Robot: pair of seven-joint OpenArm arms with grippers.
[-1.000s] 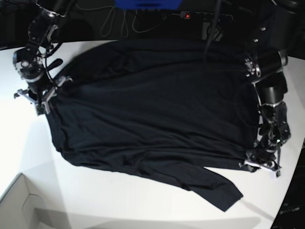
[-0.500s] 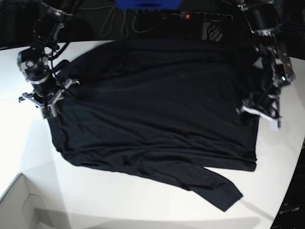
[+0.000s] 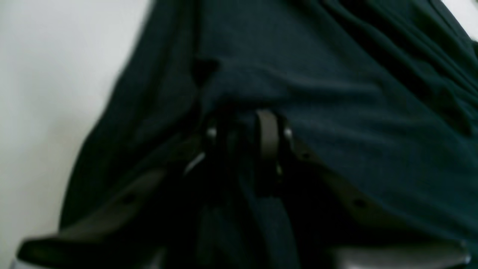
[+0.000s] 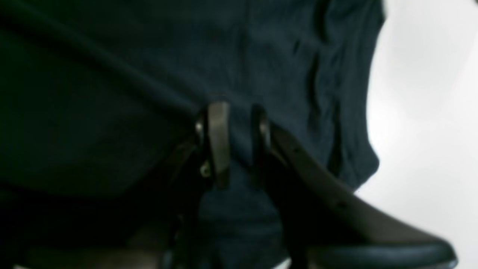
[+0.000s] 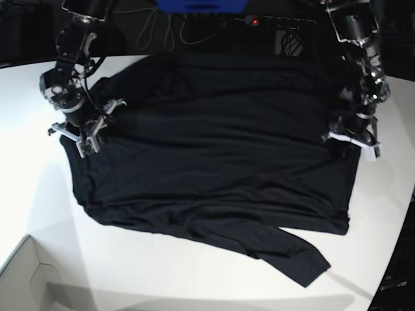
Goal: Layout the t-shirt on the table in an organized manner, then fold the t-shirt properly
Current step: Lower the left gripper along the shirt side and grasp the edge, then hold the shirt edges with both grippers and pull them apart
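Observation:
The black t-shirt [image 5: 214, 149] lies spread wide over the white table [image 5: 162, 272], with one long sleeve [image 5: 292, 256] trailing toward the front right. My left gripper [image 5: 350, 139] is at the shirt's right edge. In the left wrist view the left gripper [image 3: 244, 149] is part open over the t-shirt [image 3: 354, 112], holding nothing. My right gripper [image 5: 83, 137] is at the shirt's left edge. The right wrist view shows the right gripper [image 4: 239, 145] part open above the t-shirt [image 4: 112, 93], holding nothing, with bare table [image 4: 429, 112] beside it.
A pale box corner [image 5: 26, 282] sits at the front left. Behind the table run cables and a power strip [image 5: 279, 23], with a blue object [image 5: 201, 5] at the top edge. The table's curved edge [image 5: 399, 240] drops off at the right.
My left gripper has moved from the shirt's front right corner toward the back along the right edge. My right gripper has shifted rightward and slightly back at the left edge.

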